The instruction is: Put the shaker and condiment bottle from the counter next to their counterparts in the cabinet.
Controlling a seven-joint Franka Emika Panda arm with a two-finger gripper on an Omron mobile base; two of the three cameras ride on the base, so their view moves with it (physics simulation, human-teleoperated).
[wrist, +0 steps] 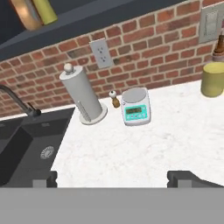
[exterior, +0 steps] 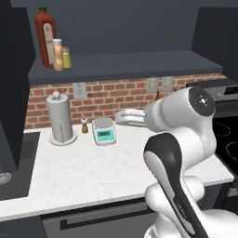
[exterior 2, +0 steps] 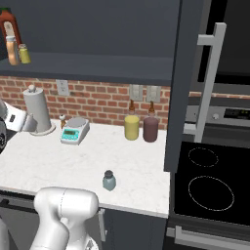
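Teal shaker (exterior 2: pixel 109 180) upright on counter (exterior 2: pixel 49 163), near front edge, well apart from scale (exterior 2: pixel 74 131). Prob. light, rigid, smooth-walled; slip risk. Grip mid-body below dark cap. Gripper (wrist: pixel 117 177) spread wide, empty. Peach bottle (exterior: pixel 57 55) on cabinet (exterior: pixel 130 65) shelf beside red bottle (exterior: pixel 45 36).

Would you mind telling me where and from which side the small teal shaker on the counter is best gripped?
Probably the shaker is best gripped around its round body just under the dark cap, coming down from above or from the front edge. It stands upright and alone on the counter, so nothing beside it crowds the open gripper.
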